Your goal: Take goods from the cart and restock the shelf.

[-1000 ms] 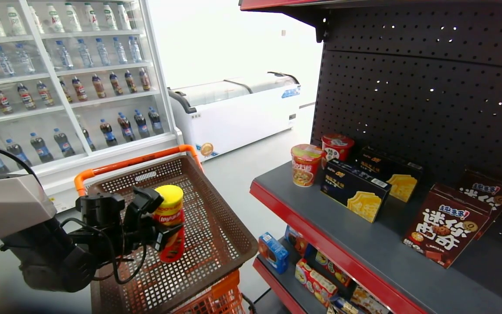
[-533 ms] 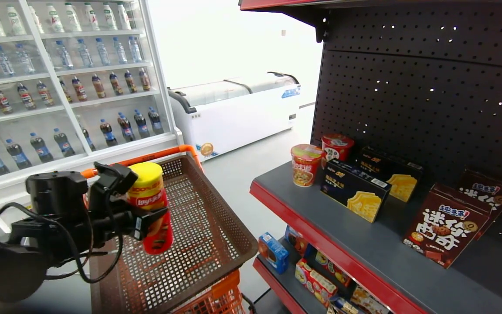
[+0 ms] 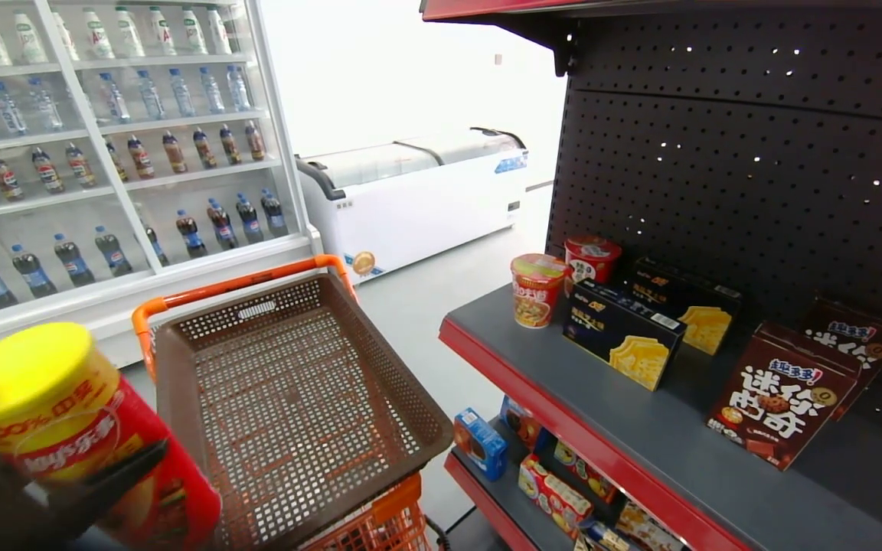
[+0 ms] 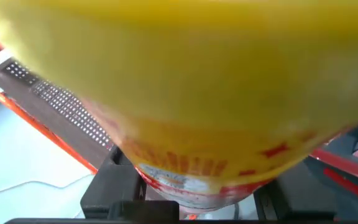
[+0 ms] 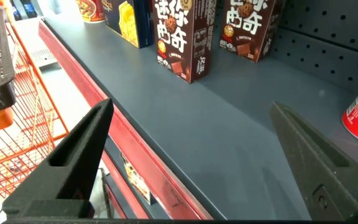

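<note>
At the lower left of the head view, the left gripper (image 3: 50, 467) is clamped on a red chip can (image 3: 43, 383) with a yellow lid. The can is tilted and sits just left of the brown cart basket (image 3: 288, 398). The right gripper (image 5: 191, 155) is spread wide, holding nothing, over the grey shelf (image 5: 229, 130) near the brown cookie boxes (image 5: 182, 37).

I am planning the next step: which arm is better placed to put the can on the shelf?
Left. The left fingers hold the can near the cart. The right fingers are open and empty over the shelf.
</note>
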You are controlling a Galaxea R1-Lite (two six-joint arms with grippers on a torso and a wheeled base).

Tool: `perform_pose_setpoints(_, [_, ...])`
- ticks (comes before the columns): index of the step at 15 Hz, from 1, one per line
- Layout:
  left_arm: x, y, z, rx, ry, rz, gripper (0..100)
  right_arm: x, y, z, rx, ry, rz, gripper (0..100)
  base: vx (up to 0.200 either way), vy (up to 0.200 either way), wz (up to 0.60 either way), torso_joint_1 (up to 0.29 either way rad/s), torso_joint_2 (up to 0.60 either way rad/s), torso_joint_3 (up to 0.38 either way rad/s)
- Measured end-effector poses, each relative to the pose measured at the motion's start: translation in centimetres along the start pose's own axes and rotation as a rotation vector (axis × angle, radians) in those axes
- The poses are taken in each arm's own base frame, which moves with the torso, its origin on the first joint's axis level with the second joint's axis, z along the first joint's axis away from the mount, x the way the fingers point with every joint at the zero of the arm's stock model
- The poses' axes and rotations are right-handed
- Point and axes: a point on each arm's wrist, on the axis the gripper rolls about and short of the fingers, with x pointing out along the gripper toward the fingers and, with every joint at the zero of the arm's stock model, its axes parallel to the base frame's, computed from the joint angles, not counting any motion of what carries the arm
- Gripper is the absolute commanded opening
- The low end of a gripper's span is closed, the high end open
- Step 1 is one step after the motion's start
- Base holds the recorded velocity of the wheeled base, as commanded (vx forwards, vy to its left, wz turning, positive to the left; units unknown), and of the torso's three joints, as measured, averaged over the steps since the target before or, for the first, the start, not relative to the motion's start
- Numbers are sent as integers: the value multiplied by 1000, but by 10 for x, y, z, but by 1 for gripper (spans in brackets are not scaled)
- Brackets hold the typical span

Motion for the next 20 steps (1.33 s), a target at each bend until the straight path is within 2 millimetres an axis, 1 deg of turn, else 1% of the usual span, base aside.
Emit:
perform_pose_setpoints(2, [-28, -10, -20, 1, -57, -1, 0, 0, 0, 0, 0, 0, 0, 100, 0, 0, 0, 0, 0, 0])
perform_pose_setpoints(4, [-50, -19, -42, 5, -93, -4, 0, 0, 0, 0, -1, 0, 2, 100, 0, 0, 0, 0, 0, 0])
perform_pose_setpoints(7, [-75, -28, -69, 4, -105, 11, 0, 0, 0, 0, 0, 0, 2, 100, 0, 0, -600, 2, 1, 5])
perform_pose_setpoints(9, [-87, -32, -83, 7, -117, 25, 0, 0, 0, 0, 0, 0, 2, 100, 0, 0, -600, 5, 2, 0])
perform_pose_setpoints(11, [-96, -35, -86, 19, -169, 36, 0, 0, 0, 0, 0, 0, 2, 100, 0, 0, -600, 2, 0, 2])
perform_pose_setpoints(13, [-99, -36, -87, 25, -201, 39, 0, 0, 0, 0, 0, 1, 1, 100, 0, 0, -600, 2, -2, 2])
perform_pose_setpoints(20, [-100, -36, -91, 15, -213, 33, 0, 0, 0, 0, 0, 0, 1, 100, 0, 0, -600, 2, 1, 4])
